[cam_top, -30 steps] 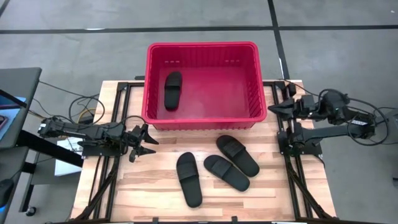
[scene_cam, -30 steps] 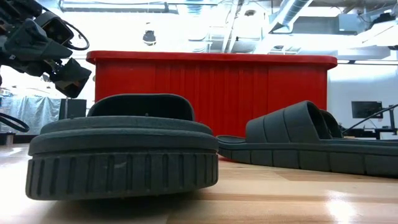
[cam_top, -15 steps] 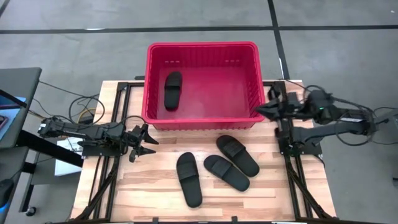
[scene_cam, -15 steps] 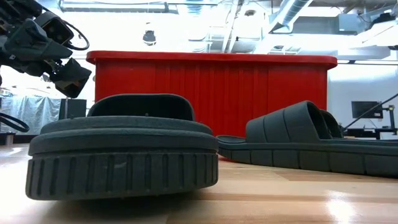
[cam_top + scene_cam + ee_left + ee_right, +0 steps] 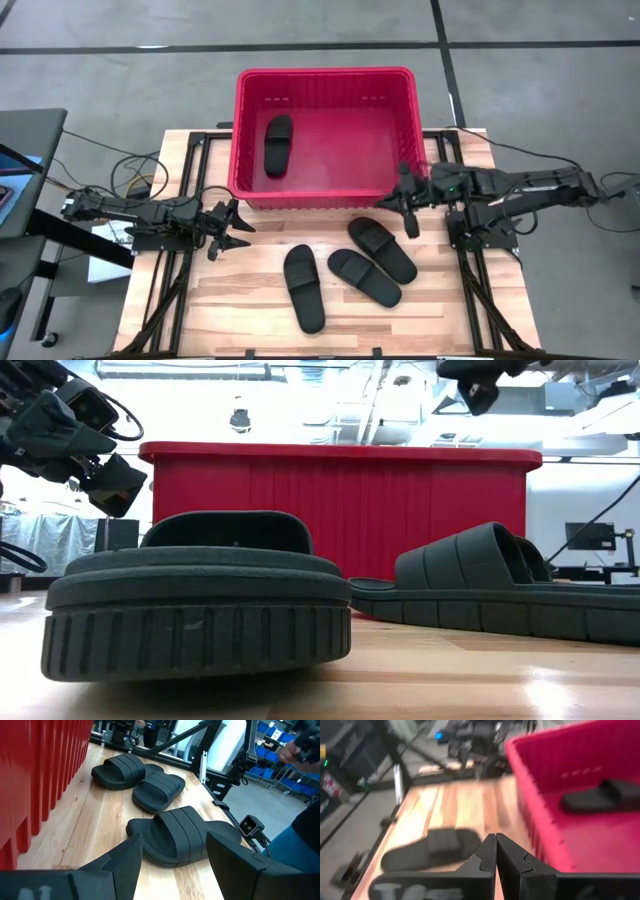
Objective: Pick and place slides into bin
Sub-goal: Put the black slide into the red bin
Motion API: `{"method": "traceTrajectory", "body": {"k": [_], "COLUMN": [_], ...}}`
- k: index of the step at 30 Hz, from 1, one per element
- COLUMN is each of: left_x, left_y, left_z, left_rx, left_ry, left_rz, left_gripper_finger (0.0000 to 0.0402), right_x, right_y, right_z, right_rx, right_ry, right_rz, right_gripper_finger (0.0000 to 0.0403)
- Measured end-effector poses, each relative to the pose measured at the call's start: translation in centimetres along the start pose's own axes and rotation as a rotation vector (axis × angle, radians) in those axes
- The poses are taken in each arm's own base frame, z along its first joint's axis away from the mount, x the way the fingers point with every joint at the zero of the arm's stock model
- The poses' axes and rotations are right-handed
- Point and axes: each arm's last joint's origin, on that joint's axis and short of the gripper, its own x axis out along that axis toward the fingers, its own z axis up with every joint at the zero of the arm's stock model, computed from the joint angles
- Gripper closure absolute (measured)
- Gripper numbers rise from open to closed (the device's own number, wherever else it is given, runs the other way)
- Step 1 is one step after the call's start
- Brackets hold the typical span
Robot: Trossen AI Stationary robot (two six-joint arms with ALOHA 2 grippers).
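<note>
Bin [image 5: 325, 135]: red, at the table's far edge, holding one slide [image 5: 278, 144]. Three slides [image 5: 345, 273] lie on the wood in front. Right gripper [image 5: 408, 200]: fingers pressed together, empty, over the bin's front right corner. Left gripper [image 5: 232, 228]: fingers spread, empty, at the table's left.

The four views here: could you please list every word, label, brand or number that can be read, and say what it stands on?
None of it can be read.
The slides and the bin: no lettering shows.
Right gripper: pale marks on its body in the right wrist view, too blurred to read.
Blue storage bins in the room: no label legible.
</note>
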Motion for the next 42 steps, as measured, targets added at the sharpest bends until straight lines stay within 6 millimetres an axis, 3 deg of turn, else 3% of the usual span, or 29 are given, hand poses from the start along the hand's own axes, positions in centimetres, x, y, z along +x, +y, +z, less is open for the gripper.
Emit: {"method": "traceTrajectory", "body": {"k": [16,26,42], "left_x": [0.0,0.0,0.0], "left_y": [0.0,0.0,0.0], "left_z": [0.0,0.0,0.0], "left_rx": [0.000,0.000,0.000], "left_ry": [0.000,0.000,0.000], "left_rz": [0.000,0.000,0.000], "left_gripper_finger": [0.0191,0.0191,0.0191], "right_x": [2.4,3.1,5.3], "right_y": [4.7,6.1,8.0], "right_z": [-3.1,-4.5,-7.1], "right_rx": [-0.128,0.028,0.039], "right_ry": [0.264,0.392,0.560], "right_rz": [0.190,0.190,0.184], "right_gripper_finger": [0.0403,0.0398,0.0296]}}
